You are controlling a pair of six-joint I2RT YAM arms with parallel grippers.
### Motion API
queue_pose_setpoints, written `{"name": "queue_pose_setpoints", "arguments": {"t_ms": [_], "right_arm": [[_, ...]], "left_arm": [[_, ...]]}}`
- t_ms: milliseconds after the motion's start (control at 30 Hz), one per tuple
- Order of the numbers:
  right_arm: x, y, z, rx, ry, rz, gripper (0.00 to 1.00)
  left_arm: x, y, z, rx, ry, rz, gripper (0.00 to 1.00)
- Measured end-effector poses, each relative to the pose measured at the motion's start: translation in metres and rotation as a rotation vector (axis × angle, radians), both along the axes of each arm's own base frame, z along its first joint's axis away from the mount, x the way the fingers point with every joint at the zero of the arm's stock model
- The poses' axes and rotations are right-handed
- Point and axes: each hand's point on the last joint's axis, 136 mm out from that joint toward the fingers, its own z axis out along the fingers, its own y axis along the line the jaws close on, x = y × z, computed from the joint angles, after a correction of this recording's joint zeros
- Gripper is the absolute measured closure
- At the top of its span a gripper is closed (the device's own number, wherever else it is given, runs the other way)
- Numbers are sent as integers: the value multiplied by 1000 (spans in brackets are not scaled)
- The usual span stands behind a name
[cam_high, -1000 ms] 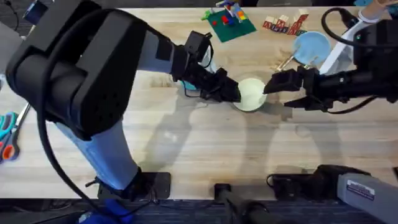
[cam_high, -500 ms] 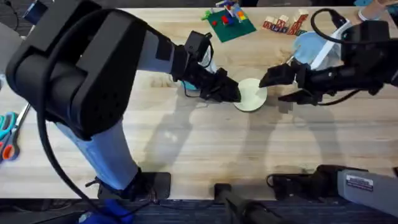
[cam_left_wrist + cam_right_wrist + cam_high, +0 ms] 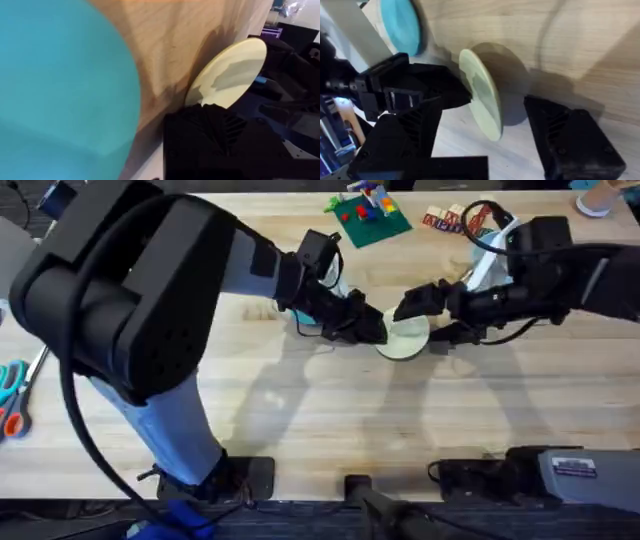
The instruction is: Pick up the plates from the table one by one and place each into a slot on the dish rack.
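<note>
A pale cream plate [image 3: 408, 338] is held just over the middle of the table [image 3: 300, 420]. My left gripper [image 3: 372, 330] holds its left rim. My right gripper [image 3: 420, 323] is open, with one finger on each side of the plate [image 3: 482, 97] and no contact that I can see. The right wrist view has the left gripper [image 3: 462, 95] against the plate's far rim. A bright blue plate [image 3: 60, 85] lies flat close under the left wrist, and a sliver of it [image 3: 305, 320] peeks out beside that arm. The dish rack is hidden.
A green baseplate [image 3: 368, 218] with toy bricks and a pile of wooden letter blocks [image 3: 455, 220] sit at the back edge. Scissors [image 3: 10, 395] lie at the far left. A white object [image 3: 490, 265] shows under the right arm. The front half of the table is bare wood.
My right gripper has moved left and now straddles the cream plate. The right arm now covers the light blue plate behind it. The left arm has stayed in place.
</note>
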Motion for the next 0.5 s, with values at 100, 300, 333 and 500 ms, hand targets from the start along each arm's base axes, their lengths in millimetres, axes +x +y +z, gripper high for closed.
{"name": "queue_pose_setpoints", "arguments": {"t_ms": [100,300,333,500], "right_arm": [[3,3,1,5,-13,0,112],[3,3,2,10,-6,-10,295],[3,3,2,12,-6,-10,343],[3,3,2,13,-3,-12,584]], "left_arm": [[0,0,0,0,0,0,960],[0,0,0,0,0,0,960],[0,0,0,0,0,0,960],[0,0,0,0,0,0,960]]}}
